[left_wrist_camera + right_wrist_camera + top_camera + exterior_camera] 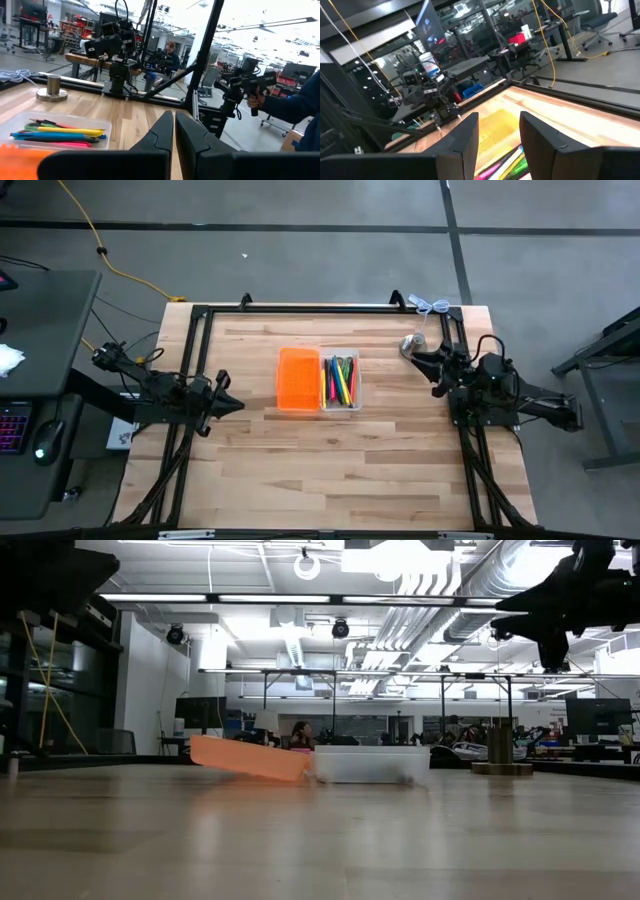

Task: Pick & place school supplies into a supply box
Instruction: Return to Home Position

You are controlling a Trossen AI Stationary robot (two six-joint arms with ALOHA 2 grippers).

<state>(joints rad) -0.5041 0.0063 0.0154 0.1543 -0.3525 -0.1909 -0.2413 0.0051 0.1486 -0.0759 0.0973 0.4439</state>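
the supply box (pixel 298 380) lies open near the middle of the table (pixel 330 470), its solid orange half toward the left arm's side and its clear tray half toward the right arm's side, the two halves joined side by side. the school supplies (pixel 342 382) are packed in the clear tray, lying lengthwise: yellow, pink, blue and green sticks are visible there, one across another. the orange half holds nothing that can be seen, and from table height it sits tilted, one long edge raised off the wood.

the left gripper (pixel 232 404) is drawn back at the left edge of the table, well apart from the box and pointing toward it; its fingers are pressed together with only a thin line between them and nothing held. the right gripper (pixel 499 122) is up off the table at the right side, aimed toward the box, with its fingers spread and nothing between them. a silver metal weight (pixel 411 345) stands on the table just beside the right arm, near the far rail
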